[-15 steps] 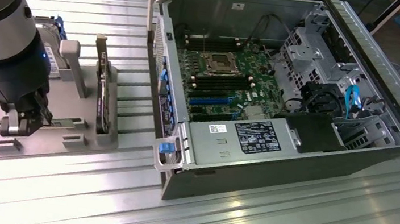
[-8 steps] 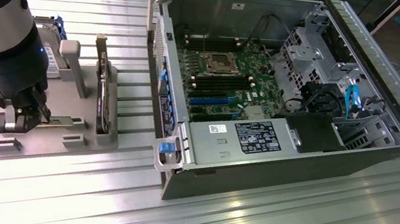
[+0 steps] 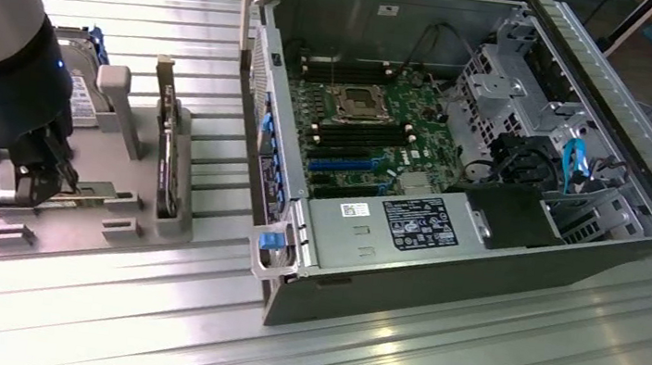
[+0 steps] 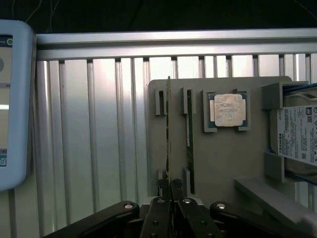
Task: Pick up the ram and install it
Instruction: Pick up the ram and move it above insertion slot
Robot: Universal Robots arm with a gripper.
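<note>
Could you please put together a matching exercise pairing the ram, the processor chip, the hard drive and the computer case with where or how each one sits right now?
Things
1. ram
2. processor chip
3. hard drive
4. computer case

Places or states
A. lying open, motherboard exposed
B. flat in a square recess of the grey holder
C. on edge in the shut gripper, lifted clear of the holder slots
D. white label showing, between the holder's grey brackets

Pairs: 1-C, 2-B, 3-D, 4-A
</note>
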